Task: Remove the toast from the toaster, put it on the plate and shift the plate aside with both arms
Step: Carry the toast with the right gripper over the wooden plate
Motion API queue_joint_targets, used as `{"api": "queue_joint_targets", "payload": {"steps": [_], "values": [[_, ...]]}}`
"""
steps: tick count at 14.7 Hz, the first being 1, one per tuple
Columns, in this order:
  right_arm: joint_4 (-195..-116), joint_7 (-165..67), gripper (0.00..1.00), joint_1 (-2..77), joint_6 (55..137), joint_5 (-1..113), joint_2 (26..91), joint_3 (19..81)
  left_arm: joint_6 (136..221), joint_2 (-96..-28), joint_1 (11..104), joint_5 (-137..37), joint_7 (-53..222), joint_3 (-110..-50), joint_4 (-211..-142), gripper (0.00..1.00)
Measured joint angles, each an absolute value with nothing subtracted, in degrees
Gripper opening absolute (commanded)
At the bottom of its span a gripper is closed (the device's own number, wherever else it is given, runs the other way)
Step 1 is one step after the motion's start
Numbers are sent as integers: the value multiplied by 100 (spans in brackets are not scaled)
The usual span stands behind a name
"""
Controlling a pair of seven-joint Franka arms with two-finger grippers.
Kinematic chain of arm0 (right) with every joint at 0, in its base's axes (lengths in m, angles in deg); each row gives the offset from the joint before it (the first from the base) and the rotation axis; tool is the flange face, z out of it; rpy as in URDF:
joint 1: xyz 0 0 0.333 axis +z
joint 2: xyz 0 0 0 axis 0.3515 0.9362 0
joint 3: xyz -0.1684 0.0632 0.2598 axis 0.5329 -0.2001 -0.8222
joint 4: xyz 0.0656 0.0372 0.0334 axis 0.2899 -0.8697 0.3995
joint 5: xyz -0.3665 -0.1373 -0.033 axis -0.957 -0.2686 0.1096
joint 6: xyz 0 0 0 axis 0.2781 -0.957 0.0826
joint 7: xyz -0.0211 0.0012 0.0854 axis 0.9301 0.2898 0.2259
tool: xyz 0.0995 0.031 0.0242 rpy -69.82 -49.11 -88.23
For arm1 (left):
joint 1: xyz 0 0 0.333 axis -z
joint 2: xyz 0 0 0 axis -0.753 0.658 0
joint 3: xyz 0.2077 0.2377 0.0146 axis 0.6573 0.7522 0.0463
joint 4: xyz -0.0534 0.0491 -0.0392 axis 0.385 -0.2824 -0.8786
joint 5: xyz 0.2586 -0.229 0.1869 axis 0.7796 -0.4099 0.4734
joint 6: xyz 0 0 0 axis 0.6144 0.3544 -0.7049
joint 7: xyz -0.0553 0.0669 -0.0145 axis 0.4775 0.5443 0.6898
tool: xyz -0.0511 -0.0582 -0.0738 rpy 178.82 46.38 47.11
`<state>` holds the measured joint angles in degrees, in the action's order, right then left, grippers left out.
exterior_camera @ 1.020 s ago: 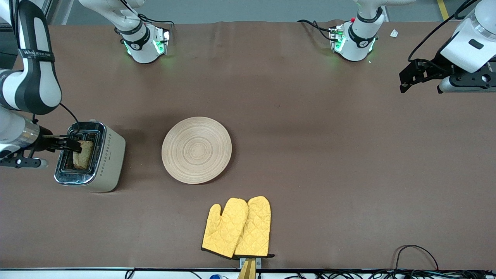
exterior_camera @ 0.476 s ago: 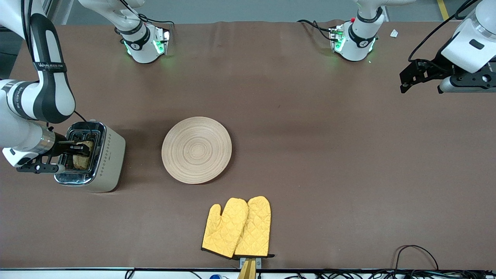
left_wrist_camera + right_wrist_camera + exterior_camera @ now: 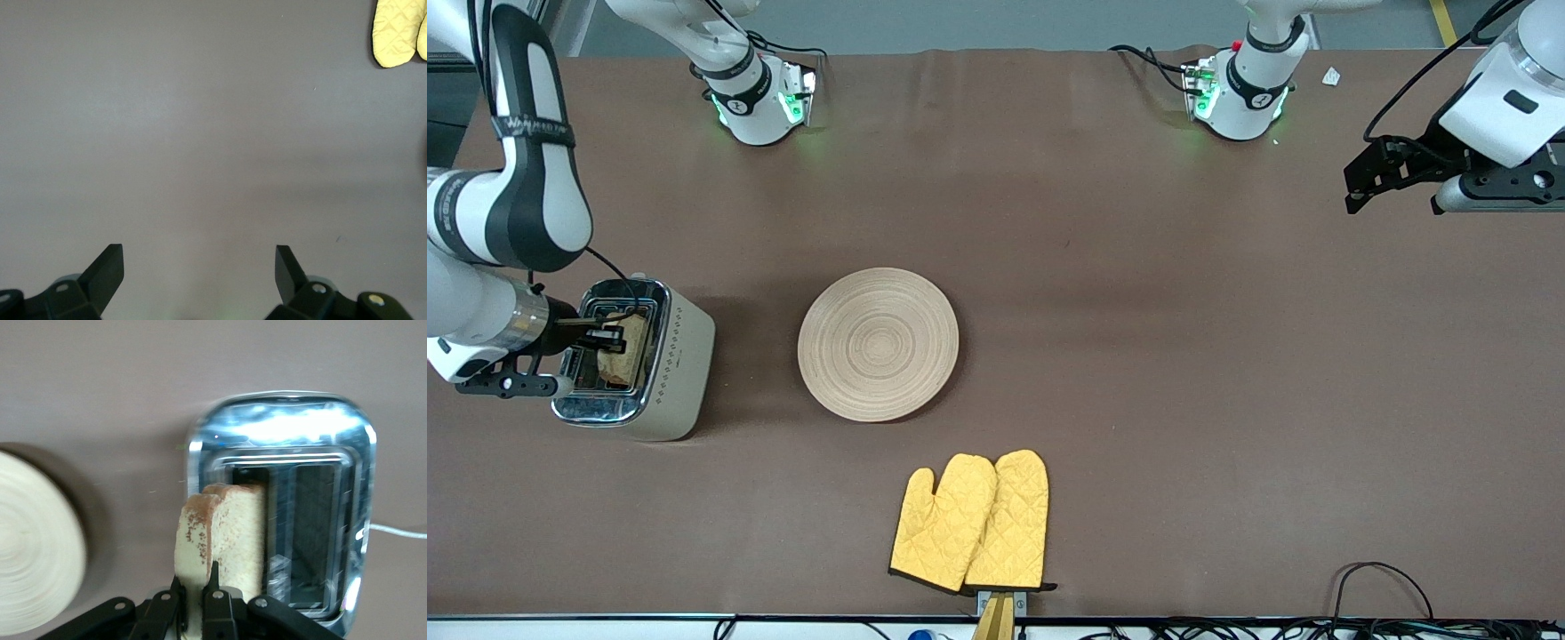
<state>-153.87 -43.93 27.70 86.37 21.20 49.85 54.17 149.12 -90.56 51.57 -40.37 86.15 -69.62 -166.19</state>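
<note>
Fingertips of the right gripper point(image 3: 197, 603) are pinched on the toast's point(image 3: 220, 537) upper edge, the slice partly risen from the toaster point(image 3: 633, 360). Bread like this is likely light, crumbly and easily crushed, so a gentle crust hold suits. The plate point(image 3: 878, 344) lies beside the toaster; the left gripper point(image 3: 199, 273) waits spread over bare table.

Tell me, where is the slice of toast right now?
The toast is pinched in the right gripper just over the toaster, at the right arm's end of the table, with the plate beside the toaster.
</note>
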Motion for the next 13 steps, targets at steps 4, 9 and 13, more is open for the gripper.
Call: {"api": "queue_joint_targets", "payload": {"steps": [4, 9, 13], "values": [[-15133, -3312, 0, 3808, 8342, 2130, 4693, 5373, 14912, -9056, 5161, -4038, 8614, -6963, -16619, 100], [-15411, -2796, 0, 4708, 8934, 2176, 4743, 5363, 14912, -9056, 5162, -4038, 8615, -6965, -16620, 100], [-16212, -2154, 0, 5306, 10382, 2741, 4915, 5357, 14912, -9056, 5162, -4038, 8615, -6966, -16621, 100]]}}
